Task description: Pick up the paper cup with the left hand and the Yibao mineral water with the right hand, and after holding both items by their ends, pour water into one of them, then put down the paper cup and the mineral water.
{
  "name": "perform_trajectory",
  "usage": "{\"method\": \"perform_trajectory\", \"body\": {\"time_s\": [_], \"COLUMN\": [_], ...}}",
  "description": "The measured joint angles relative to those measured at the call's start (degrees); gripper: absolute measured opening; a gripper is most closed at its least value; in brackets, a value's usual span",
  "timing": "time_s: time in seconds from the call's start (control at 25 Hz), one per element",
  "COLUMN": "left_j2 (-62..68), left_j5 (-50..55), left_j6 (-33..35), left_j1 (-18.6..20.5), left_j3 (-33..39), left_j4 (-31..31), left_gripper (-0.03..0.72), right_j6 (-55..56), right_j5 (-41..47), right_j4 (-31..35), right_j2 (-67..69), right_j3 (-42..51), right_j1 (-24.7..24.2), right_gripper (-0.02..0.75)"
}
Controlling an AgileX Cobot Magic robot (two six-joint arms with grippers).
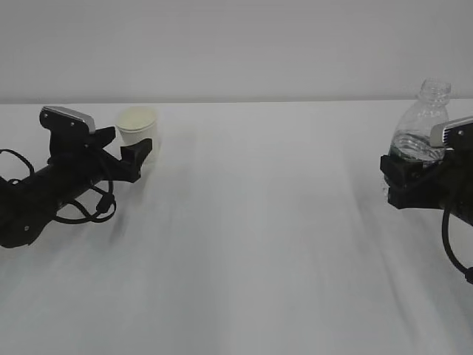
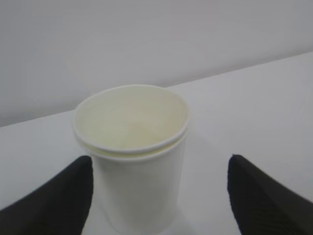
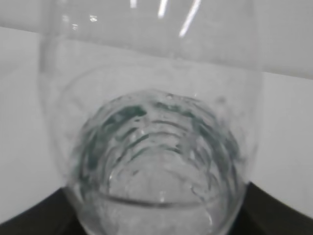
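While the paper cup (image 2: 132,156) stands upright on the white desk (image 1: 251,244) at far left, the left pincer (image 1: 127,157) is spread open w/ fingers either side, not touching. Right pincer (image 1: 403,181) grips the Yibao mineral water (image 1: 423,126), upright, far right.

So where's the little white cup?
The paper cup stands far left on the table in the exterior view, between the left gripper's open fingers.
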Motion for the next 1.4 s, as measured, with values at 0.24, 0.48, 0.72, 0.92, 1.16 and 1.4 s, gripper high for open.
{"method": "perform_trajectory", "body": {"time_s": [0.24, 0.48, 0.72, 0.92, 1.16, 1.4], "left_j2": [2.7, 5.3, 7.2, 9.2, 10.1, 12.1], "left_j5": [0.0, 0.0, 0.0, 0.0, 0.0, 0.0], "left_j6": [0.0, 0.0, 0.0, 0.0, 0.0, 0.0], "left_j1": [0.0, 0.0, 0.0, 0.0, 0.0, 0.0], "left_j3": [-1.4, -5.5, -8.7, -10.5, -12.9, -15.9], "left_j4": [-1.3, -1.5, -1.9, -2.2, -2.3, -2.3], "left_gripper": [0.629, 0.628, 0.627, 0.625, 0.625, 0.619], "right_j6": [-0.1, -0.4, -0.7, -0.8, -0.8, -0.9], "right_j5": [0.0, 0.0, 0.0, 0.0, 0.0, 0.0], "right_j4": [-0.1, -0.1, -0.2, -0.2, -0.2, -0.2], "right_j2": [0.0, 0.0, 0.0, 0.0, 0.0, 0.0], "right_j3": [0.0, 0.0, 0.0, 0.0, 0.0, 0.0], "right_j1": [0.0, 0.0, 0.0, 0.0, 0.0, 0.0], "right_gripper": [0.435, 0.435, 0.435, 0.435, 0.435, 0.435]}}
